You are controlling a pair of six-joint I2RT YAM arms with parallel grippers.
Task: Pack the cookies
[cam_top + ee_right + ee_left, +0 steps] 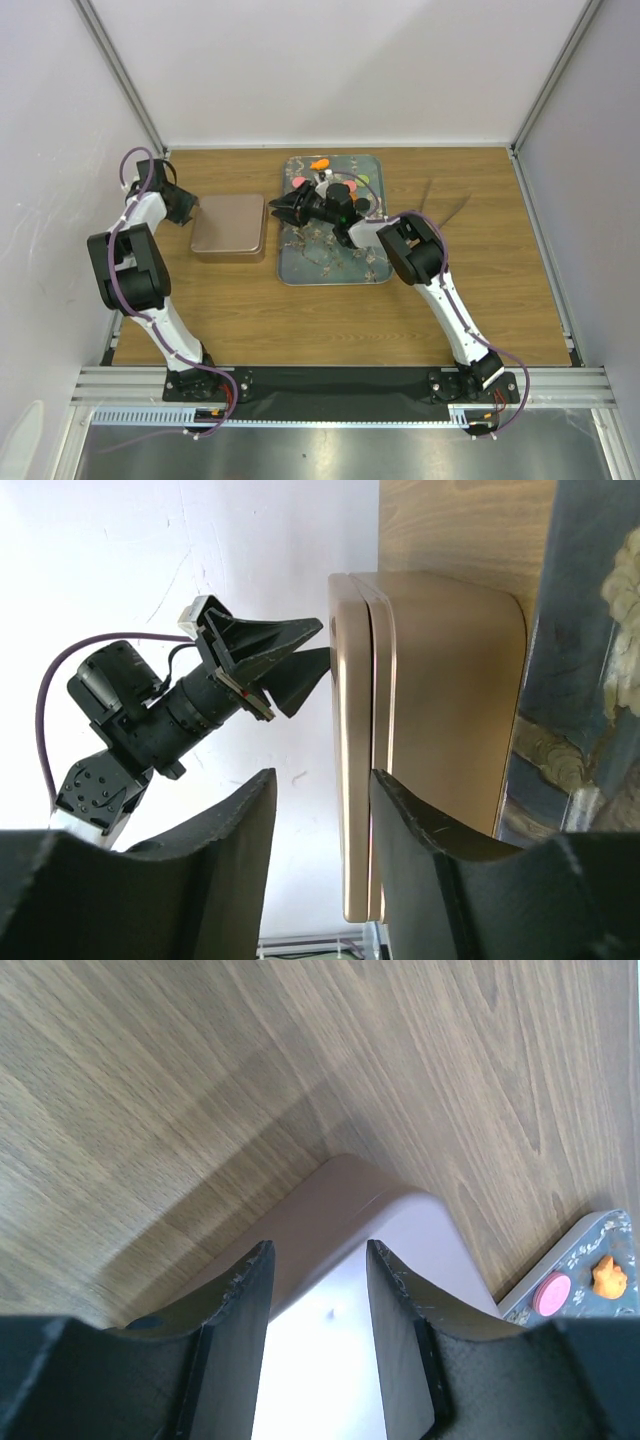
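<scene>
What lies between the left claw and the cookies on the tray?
Top view: a closed copper-coloured box, left claw at its left edge, then the right claw over the tray's left rim, before the cookies.

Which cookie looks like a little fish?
The orange cookie at the tray's far edge. Its outline is bumpy and fish-like, while the pink cookie right beside it is a plain round disc.
</scene>
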